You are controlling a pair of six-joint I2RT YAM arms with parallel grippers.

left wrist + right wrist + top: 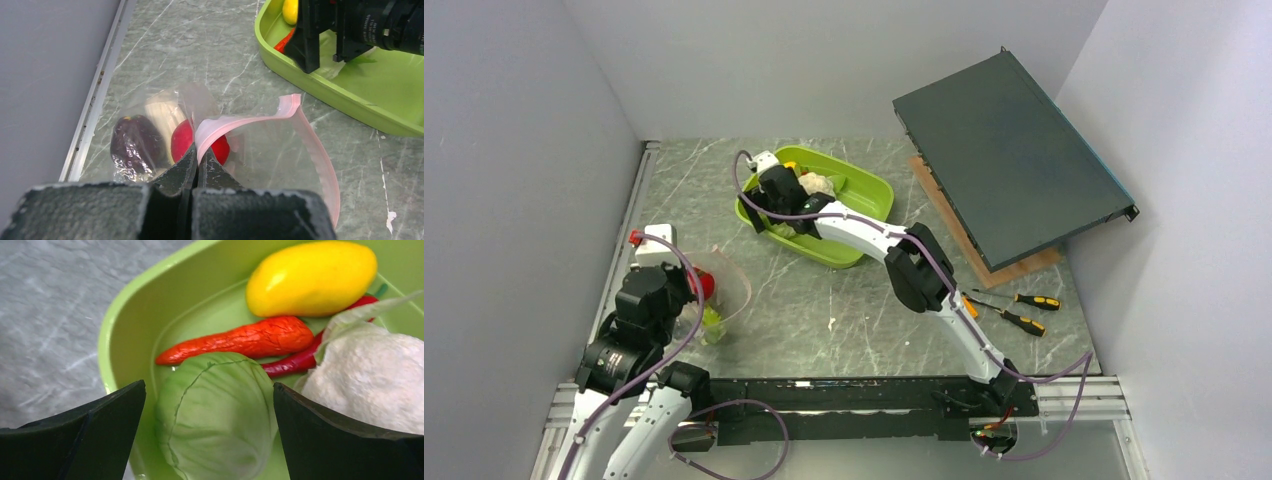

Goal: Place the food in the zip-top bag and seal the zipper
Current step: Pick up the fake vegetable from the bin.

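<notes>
Two right fingers straddle cabbage — left fingers pinch bag.

Plastics gleaming on a veined, stone-look tabletop
The lime-green tray is looking like smooth, glossy plastic. Inside it the yellow fruit is shining smooth, the orange carrot is showing a wrinkled sheen, the green cabbage is looking matt, and the white cauliflower is looking rough and fibrous. Beside the tray the zip-top bag is glinting as thin, crinkly clear film.
</notes>
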